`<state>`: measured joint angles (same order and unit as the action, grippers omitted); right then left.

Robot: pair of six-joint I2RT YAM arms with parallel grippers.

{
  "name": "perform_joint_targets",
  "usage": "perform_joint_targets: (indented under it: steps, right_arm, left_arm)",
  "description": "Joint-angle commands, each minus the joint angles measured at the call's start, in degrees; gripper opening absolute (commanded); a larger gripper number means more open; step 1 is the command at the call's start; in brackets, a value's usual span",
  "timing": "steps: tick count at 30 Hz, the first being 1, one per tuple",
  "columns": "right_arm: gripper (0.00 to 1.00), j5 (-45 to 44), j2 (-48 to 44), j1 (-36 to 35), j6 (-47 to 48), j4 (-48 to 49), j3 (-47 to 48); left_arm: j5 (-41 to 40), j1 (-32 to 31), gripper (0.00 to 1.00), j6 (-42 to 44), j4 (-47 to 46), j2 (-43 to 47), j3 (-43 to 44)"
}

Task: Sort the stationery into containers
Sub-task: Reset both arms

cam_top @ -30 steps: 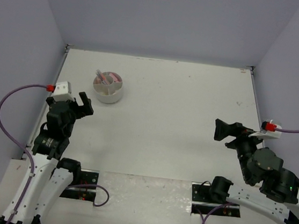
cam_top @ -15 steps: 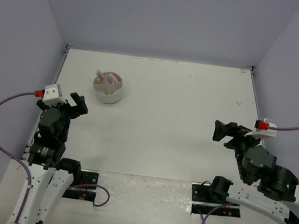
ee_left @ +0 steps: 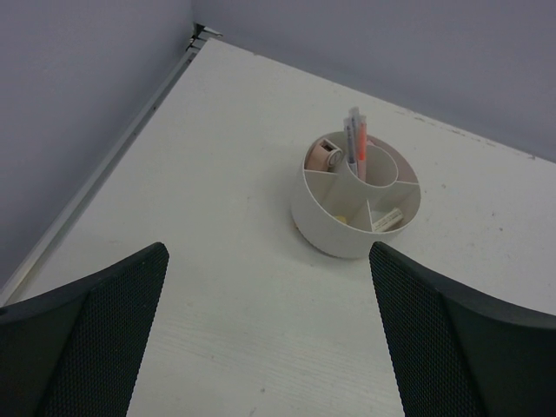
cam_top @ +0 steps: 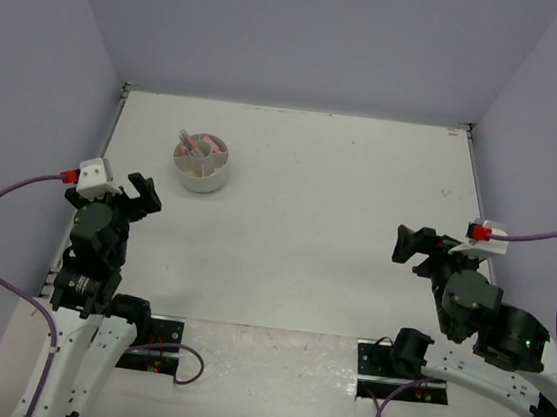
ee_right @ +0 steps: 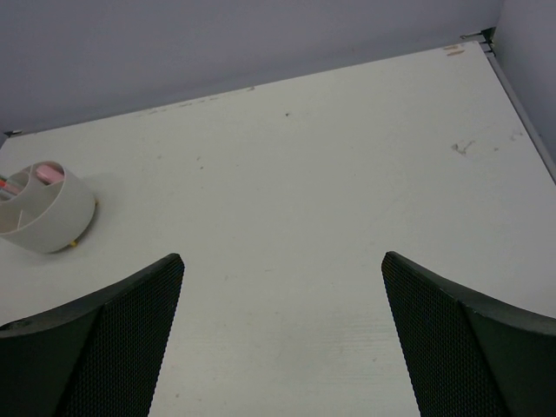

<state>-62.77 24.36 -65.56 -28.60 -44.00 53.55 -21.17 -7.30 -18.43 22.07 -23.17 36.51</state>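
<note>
The round white tub stands at the table's back left, divided into compartments. It also shows in the left wrist view and at the left edge of the right wrist view. Pens stand upright in it, and small beige and pink pieces lie in other compartments. My left gripper is open and empty, near the left edge, short of the tub. My right gripper is open and empty at the right, far from the tub.
Grey walls enclose the table on three sides. A metal strip runs along the left edge. A tiny yellow speck lies by the tub's base. Small marks dot the table at the far right.
The left arm has drawn back toward its base, rising a little, and the right has lowered a little. The left gripper moved left and nearer, away from the tub. The tub has not moved.
</note>
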Motion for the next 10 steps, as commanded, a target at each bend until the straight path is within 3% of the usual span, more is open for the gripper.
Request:
perform_joint_targets:
  steps: [1,10]
  right_arm:
    - [0.99,-3.0,0.5,-0.1,-2.2,-0.3,-1.2]
    - [0.99,-2.4,-0.9,0.0,-2.9,-0.3,-2.0]
  left_arm:
    - [-3.4,-0.3,1.0,-0.5,0.6,-0.4,0.3]
    - [-2.4,-0.4,1.0,-0.3,0.3,0.1,0.0]
